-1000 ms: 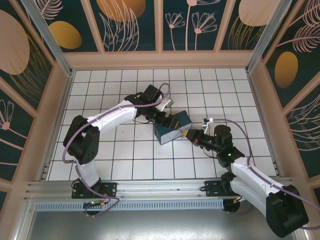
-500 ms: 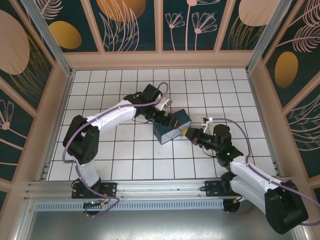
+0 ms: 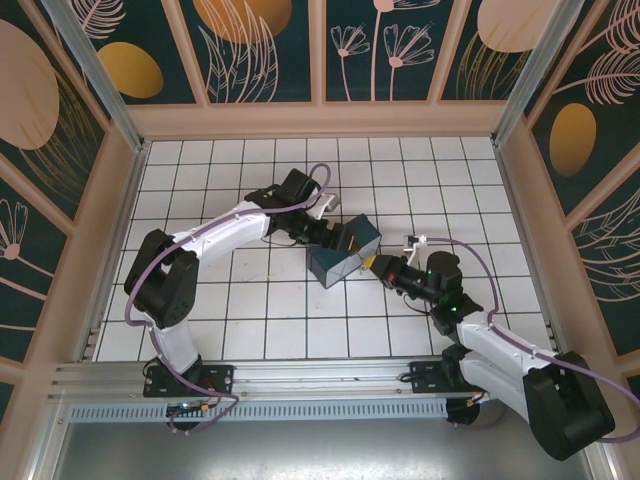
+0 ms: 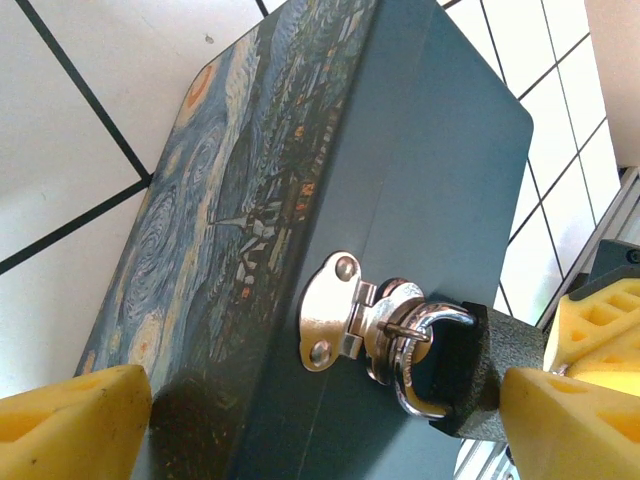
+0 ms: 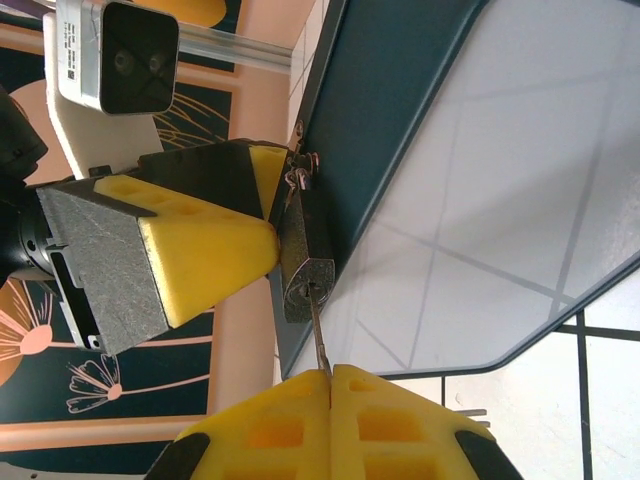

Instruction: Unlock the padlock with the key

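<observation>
Tight round the padlock (image 5: 305,250): tin box (image 4: 430,160) wall behind, left gripper (image 3: 342,240) jammed alongside, right gripper (image 5: 330,385) and key (image 5: 318,335) blocking its keyhole end. Open table (image 3: 250,310) tiles beyond look passable, I think.

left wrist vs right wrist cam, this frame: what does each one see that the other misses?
Left wrist only: the painted Starry Night lid of the tin box, and the silver hasp with the padlock shackle hooked through its loop. Right wrist only: the key running from the shut right pincer into the padlock's bottom end, plus the left wrist camera. Both: the dark padlock body, the box's plain dark side, and a yellow pad of the left pincer against the padlock.
</observation>
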Motion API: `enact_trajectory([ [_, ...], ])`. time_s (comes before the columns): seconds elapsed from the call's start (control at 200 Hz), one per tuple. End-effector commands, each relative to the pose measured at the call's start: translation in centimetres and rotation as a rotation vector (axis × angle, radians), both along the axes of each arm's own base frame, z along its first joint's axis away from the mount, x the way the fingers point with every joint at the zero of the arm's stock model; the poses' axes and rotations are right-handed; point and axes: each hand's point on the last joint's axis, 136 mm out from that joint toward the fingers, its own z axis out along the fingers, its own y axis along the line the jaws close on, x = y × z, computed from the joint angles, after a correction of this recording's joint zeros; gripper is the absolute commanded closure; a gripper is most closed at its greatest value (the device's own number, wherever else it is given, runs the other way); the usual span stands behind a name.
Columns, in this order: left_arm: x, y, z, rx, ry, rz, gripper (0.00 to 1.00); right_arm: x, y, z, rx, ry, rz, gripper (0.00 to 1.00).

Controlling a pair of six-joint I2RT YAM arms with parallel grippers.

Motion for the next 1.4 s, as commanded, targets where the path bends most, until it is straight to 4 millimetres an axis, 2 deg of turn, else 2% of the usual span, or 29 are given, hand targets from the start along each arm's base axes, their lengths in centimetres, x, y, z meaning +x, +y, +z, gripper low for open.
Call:
enact_trajectory([
  [0.0, -0.9, 0.8, -1.0, 0.02, 0.053, 0.007, 0.11, 0.1, 0.2, 1.5, 0.041, -0.067, 0.001, 1.0],
  [0.295, 0.2, 1.7, -0.5, 0.014, 0.048, 0.035, 0.12, -0.3, -0.1, 0.1, 0.054, -0.04, 0.01, 1.0],
  [0.576, 0.2, 1.9, -0.8, 0.024, 0.05, 0.035, 0.12, 0.2, 0.1, 0.9, 0.057, -0.068, 0.018, 1.0],
  [0.901, 1.6, 1.3, 1.6, -0.004, 0.004, 0.039, 0.07, -0.7, -0.8, -0.8, -0.019, -0.01, 0.017, 1.0],
  [1.026, 1.7, 1.2, 2.2, -0.006, -0.027, 0.011, 0.05, -0.6, -1.3, -0.2, -0.014, -0.031, 0.008, 1.0],
  [1.396, 0.7, 0.1, 1.0, 0.067, -0.065, -0.072, 0.02, 0.0, -1.0, 1.4, 0.012, -0.083, 0.02, 1.0],
])
